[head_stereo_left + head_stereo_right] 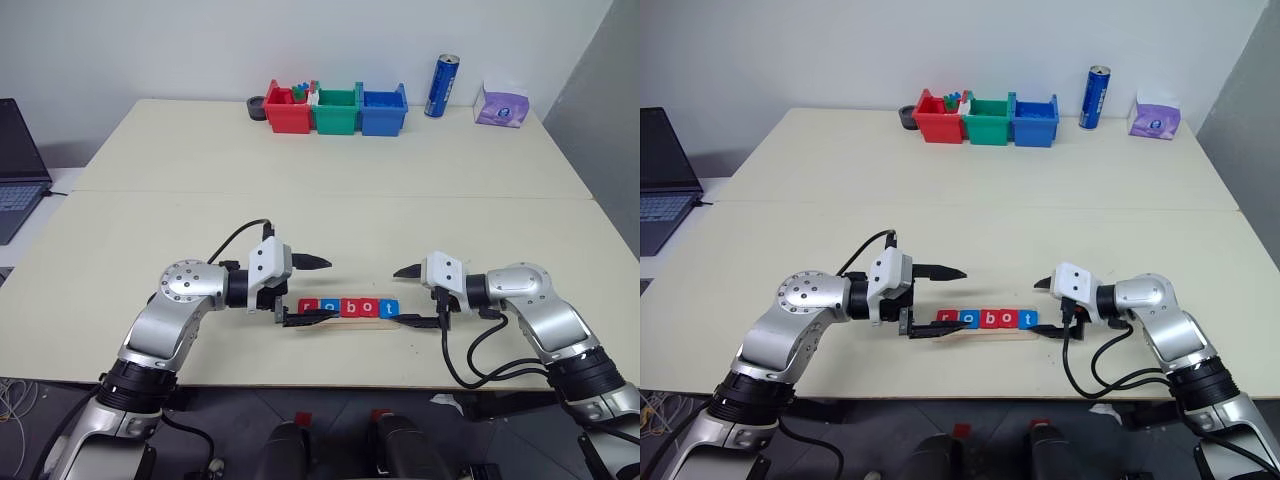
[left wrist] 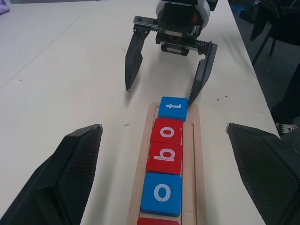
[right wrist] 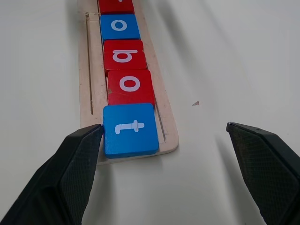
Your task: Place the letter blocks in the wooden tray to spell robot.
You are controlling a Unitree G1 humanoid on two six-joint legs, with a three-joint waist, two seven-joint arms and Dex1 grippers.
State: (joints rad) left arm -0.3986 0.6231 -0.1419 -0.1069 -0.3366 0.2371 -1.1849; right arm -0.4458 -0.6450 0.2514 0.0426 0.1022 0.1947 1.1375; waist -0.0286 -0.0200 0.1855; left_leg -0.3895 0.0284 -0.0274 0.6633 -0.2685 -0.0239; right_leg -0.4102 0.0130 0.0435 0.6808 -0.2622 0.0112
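You have a wide cream table (image 1: 330,150) before you, and near its front edge lies the wooden tray (image 3: 89,84), lengthwise between your two arms. All five letter blocks (image 1: 348,307) sit in its groove in a row, and read from your left they give r, o, b, o, t: red, blue, red, red, blue. So the spelling looks finished, as far as you can judge from here. What may be left is small: the blue t block (image 3: 130,130) at the right end sits slightly askew and juts a little over the tray's end lip, so a gentle nudge could square it; otherwise you only need to draw the arms back.

Your left gripper (image 1: 308,291) hangs at the tray's left end with its jaws spread wide and nothing between them; the lower finger lies close by the red r. Your right gripper (image 1: 412,294) faces it from the other end, jaws also spread wide and empty, one fingertip very near the t block's corner; you cannot tell whether it touches. Mind that finger when you withdraw, since a sideways drag could shove the row.

Well apart, at the far edge, stand a red bin (image 1: 287,108), a green bin (image 1: 336,110) and a blue bin (image 1: 383,110), then a blue can (image 1: 441,86) and a tissue pack (image 1: 503,104). A laptop (image 1: 18,165) sits off to your left. None of these is in your way.
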